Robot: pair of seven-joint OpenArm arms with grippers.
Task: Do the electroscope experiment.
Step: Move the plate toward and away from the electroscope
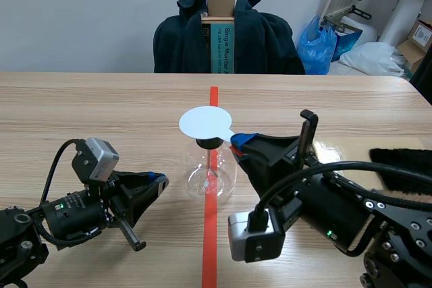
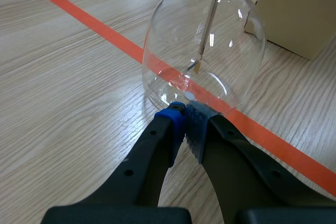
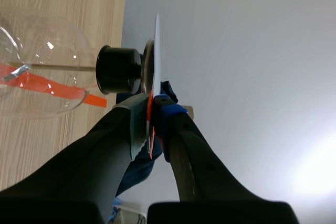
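Because the white disc likely must sit atop the flask to pass charge, my right gripper is clamped on its edge, left gripper closed empty beside the flask's base.

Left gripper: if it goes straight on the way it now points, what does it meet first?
Most likely the glass flask: the left gripper, shut on nothing, points at its lower wall just ahead. Whether the two touch already is unclear.
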